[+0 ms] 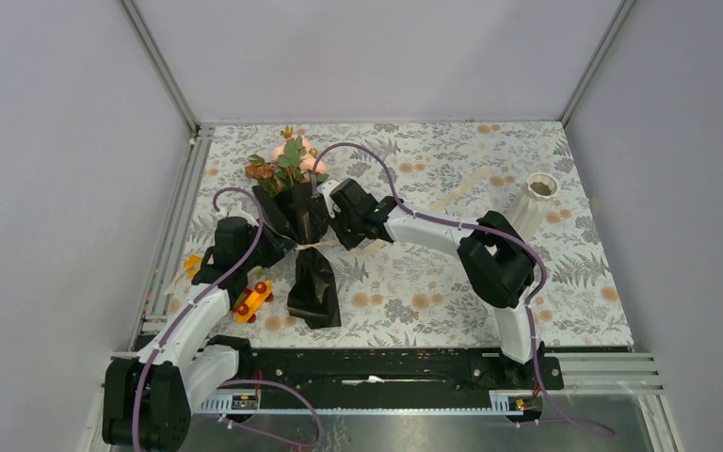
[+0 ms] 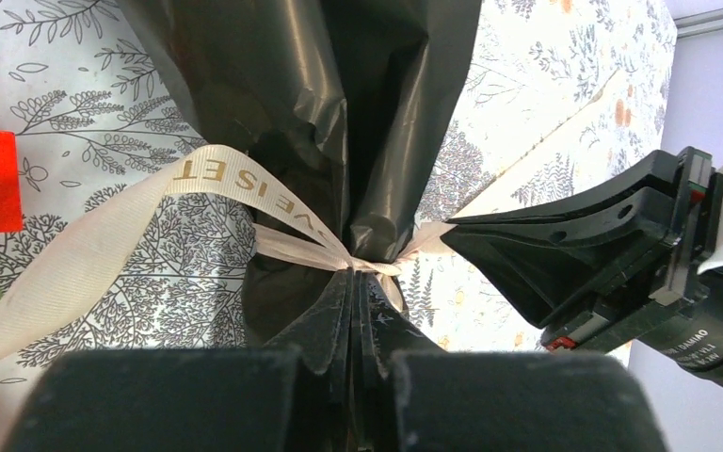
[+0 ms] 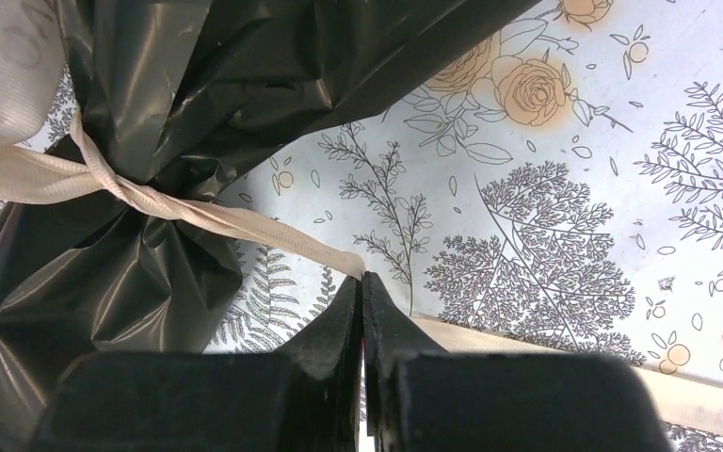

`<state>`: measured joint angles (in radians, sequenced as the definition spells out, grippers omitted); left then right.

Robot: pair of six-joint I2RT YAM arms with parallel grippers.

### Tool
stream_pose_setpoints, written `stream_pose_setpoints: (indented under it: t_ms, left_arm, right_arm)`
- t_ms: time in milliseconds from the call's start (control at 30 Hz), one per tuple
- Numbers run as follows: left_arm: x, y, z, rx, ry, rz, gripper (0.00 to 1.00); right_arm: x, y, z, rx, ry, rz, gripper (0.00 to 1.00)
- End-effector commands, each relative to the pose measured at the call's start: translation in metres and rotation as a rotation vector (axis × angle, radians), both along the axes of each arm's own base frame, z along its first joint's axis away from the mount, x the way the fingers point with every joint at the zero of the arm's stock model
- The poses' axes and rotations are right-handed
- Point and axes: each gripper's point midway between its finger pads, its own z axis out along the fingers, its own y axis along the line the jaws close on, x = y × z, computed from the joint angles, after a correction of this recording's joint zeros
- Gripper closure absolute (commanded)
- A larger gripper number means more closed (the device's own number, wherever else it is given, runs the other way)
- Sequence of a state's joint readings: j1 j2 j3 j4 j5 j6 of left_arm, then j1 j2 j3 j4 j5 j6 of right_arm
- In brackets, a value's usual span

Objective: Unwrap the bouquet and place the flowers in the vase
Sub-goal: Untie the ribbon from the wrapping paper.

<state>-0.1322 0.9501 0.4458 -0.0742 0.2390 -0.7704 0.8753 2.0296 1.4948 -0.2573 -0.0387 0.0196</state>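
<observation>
The bouquet [image 1: 294, 209] lies at the table's centre-left, a cone of glossy black wrap [image 2: 339, 104] pinched at its waist by a cream ribbon [image 2: 216, 179]. The flowers [image 1: 289, 158], peach-pink roses with green leaves, show at its far mouth. My left gripper [image 2: 358, 271] is shut with its tips right at the ribbon's knot. My right gripper [image 3: 362, 278] is shut on a tail of the ribbon [image 3: 245, 224], which runs on behind its finger to the lower right. The two grippers [image 1: 287, 245] [image 1: 334, 234] meet at the waist from either side. The white ribbed vase [image 1: 535, 200] stands upright far right.
A colourful toy-block car [image 1: 252, 301] sits by the left arm, and a yellow piece [image 1: 191, 264] lies near the left rail. The wrap's lower end [image 1: 313, 287] spreads toward the near edge. Grey walls close in three sides of the floral table [image 1: 452, 282].
</observation>
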Motion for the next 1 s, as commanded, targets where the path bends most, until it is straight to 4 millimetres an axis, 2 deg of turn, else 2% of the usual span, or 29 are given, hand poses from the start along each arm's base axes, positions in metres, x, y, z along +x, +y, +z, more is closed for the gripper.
stream_pose_setpoints:
  t_ms: [0, 100, 300, 367, 433, 567, 700, 833, 967]
  left_arm:
    - [-0.002, 0.007, -0.009, 0.029, -0.001, 0.026, 1.0]
    - [-0.007, 0.008, -0.021, 0.023, 0.031, 0.038, 1.0]
    - [-0.012, 0.011, -0.03, 0.029, 0.056, 0.058, 0.99]
    - [-0.012, 0.011, -0.028, 0.035, 0.05, 0.053, 0.95]
    - [-0.011, 0.013, -0.022, 0.049, 0.036, 0.047, 0.87]
    - [-0.007, 0.021, -0.001, 0.122, -0.007, 0.044, 0.58]
    - [-0.006, 0.037, 0.026, 0.232, -0.054, 0.054, 0.4]
    - [-0.006, 0.04, 0.058, 0.306, -0.124, 0.002, 0.26]
    - [-0.006, 0.011, 0.092, 0.327, -0.222, -0.252, 0.22]
  right_arm:
    - [0.004, -0.013, 0.012, -0.027, -0.048, -0.038, 1.0]
    - [0.0, -0.014, 0.004, -0.028, -0.027, -0.045, 1.0]
    - [-0.003, -0.011, 0.002, -0.01, -0.011, -0.046, 1.0]
    - [-0.003, -0.01, 0.007, 0.0, -0.015, -0.048, 1.0]
    - [-0.005, -0.008, 0.014, 0.017, -0.01, -0.032, 0.92]
    - [-0.006, -0.007, 0.037, 0.05, -0.024, -0.026, 0.69]
    - [-0.009, -0.011, 0.065, 0.088, -0.057, -0.032, 0.52]
    - [-0.02, -0.013, 0.09, 0.15, -0.058, -0.017, 0.45]
    - [-0.037, -0.006, 0.107, 0.24, -0.006, 0.01, 0.44]
